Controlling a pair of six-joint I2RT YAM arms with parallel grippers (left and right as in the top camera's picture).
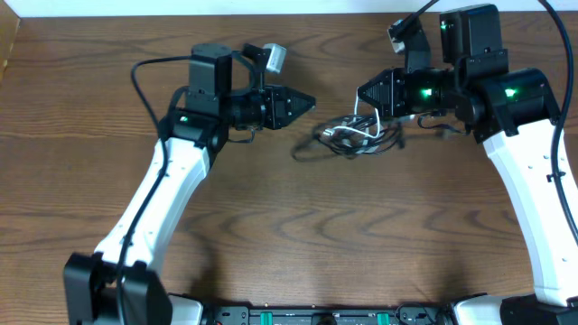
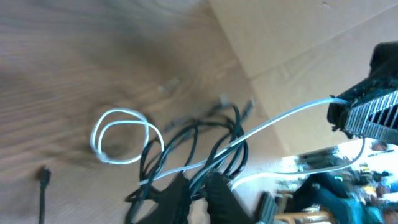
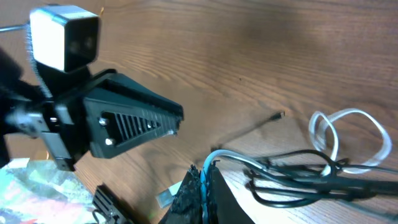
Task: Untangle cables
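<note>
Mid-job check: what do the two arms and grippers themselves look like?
The left arm and right arm have white links, black joints with green lights, and thick black cords. The left gripper and right gripper are black, wedge-shaped, with ribbed fingers.

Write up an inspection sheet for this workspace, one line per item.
Surface: wooden table, bare grain.
Job's things: white cable and black cables tangled in one heap between the arms; one black plug end stretches out apart.
Clutter: nothing seen.
Grippers: left gripper looks shut, empty, short of the heap; right gripper shut on the white cable.
Cables: thick arm cords loop away from the heap.
Surroundings: pale board past the table edge; the rest is blurred.
</note>
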